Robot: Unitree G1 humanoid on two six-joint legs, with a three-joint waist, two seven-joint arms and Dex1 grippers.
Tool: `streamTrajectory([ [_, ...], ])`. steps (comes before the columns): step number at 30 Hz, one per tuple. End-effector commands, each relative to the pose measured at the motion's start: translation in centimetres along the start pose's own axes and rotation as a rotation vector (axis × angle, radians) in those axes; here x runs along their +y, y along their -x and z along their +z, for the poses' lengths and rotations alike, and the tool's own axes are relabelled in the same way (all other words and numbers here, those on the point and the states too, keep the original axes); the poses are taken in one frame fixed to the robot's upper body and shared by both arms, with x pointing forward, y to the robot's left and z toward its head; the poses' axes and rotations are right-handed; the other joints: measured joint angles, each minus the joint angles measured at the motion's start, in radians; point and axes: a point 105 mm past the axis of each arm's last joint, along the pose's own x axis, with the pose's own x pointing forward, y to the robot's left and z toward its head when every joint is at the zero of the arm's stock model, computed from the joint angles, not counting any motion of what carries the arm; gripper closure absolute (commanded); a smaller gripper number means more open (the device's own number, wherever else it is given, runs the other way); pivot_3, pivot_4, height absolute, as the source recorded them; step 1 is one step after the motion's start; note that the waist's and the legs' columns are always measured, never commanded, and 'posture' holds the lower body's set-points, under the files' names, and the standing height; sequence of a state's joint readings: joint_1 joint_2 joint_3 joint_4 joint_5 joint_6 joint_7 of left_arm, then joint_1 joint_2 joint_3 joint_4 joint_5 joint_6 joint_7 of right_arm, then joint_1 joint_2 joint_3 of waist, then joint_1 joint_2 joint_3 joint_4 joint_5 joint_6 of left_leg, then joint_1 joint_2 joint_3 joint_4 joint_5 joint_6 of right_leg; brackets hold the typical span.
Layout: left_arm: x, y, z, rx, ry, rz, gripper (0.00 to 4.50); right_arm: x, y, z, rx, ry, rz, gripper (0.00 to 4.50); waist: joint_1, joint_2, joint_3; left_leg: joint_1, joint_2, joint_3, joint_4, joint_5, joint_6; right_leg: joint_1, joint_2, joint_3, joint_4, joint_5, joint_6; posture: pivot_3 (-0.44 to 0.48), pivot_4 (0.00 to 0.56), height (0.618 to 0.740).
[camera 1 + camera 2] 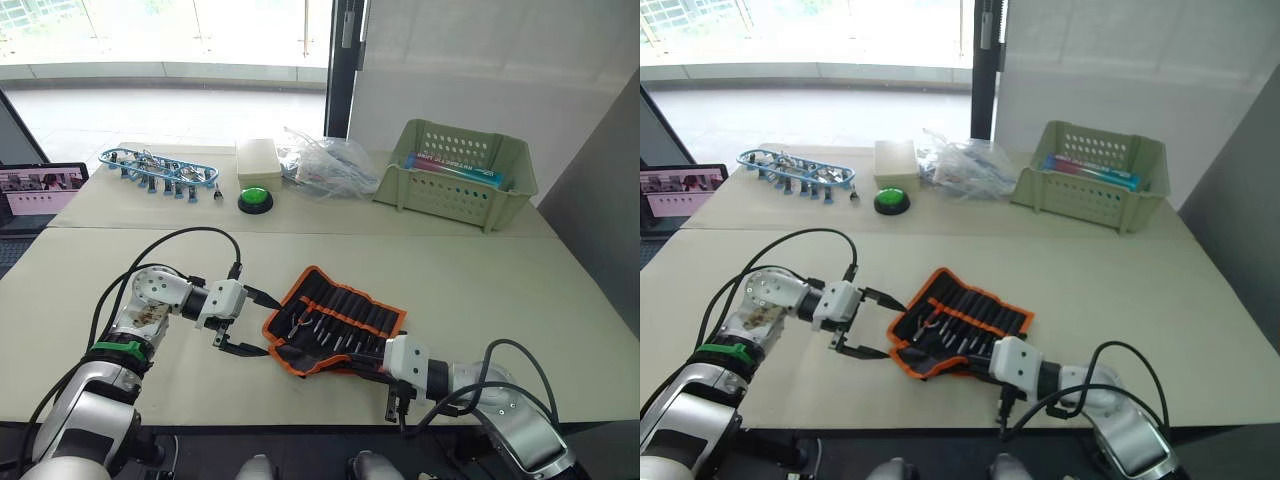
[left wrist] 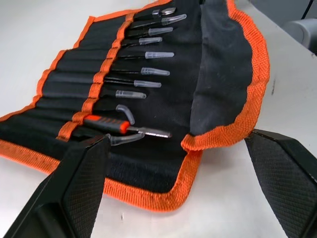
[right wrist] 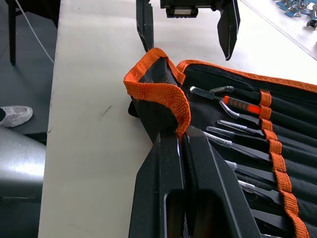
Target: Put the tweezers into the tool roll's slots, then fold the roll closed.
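Right wrist view: tweezers (image 3: 233, 146) slotted in tool roll (image 3: 297, 106), flap pinched by right gripper (image 3: 182, 141), left gripper (image 1: 252, 322) agape

Tweezers (image 2: 143, 69) sit slotted in the open, flap-lifted tool roll (image 1: 340, 318).

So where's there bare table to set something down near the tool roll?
Bare table runs wide between the tool roll and the green basket. The left front is crowded by the open left pincer, the near edge by the right pincer shut on the roll's flap.
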State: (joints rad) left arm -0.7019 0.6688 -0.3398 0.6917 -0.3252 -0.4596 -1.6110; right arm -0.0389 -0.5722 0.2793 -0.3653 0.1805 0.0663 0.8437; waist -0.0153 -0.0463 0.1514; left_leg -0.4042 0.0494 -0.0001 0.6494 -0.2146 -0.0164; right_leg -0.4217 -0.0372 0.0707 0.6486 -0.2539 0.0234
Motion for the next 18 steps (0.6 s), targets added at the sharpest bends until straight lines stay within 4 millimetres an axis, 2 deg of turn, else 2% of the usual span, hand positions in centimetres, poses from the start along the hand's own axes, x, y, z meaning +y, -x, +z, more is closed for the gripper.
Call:
streamTrajectory([
  [1,0.4,-0.1,1.21,-0.026,-0.06,-0.013,0.0,-0.62,0.26,1.32,-0.031,0.036,-0.041,4.46,0.001,0.0,0.0,0.0,0.0,0.0,0.001,0.0,0.0,0.0,0.0,0.0,0.0,0.0,0.0,0.0,0.15,0.738],
  [5,-0.01,-0.02,0.69,0.006,-0.076,-0.036,0.0,-0.83,0.48,1.11,-0.024,0.025,-0.058,4.46,0.0,0.0,0.0,0.0,0.0,0.0,0.002,0.0,0.0,0.0,0.0,0.0,0.0,0.0,0.001,0.0,0.15,0.738],
  [18,0.36,-0.88,0.42,-0.004,-0.11,-0.037,0.0,-0.68,0.07,0.94,-0.023,0.015,-0.057,4.46,0.002,0.0,0.0,-0.001,0.0,0.0,0.004,0.0,0.0,0.001,0.0,0.0,0.001,0.0,0.001,0.0,0.15,0.738],
])
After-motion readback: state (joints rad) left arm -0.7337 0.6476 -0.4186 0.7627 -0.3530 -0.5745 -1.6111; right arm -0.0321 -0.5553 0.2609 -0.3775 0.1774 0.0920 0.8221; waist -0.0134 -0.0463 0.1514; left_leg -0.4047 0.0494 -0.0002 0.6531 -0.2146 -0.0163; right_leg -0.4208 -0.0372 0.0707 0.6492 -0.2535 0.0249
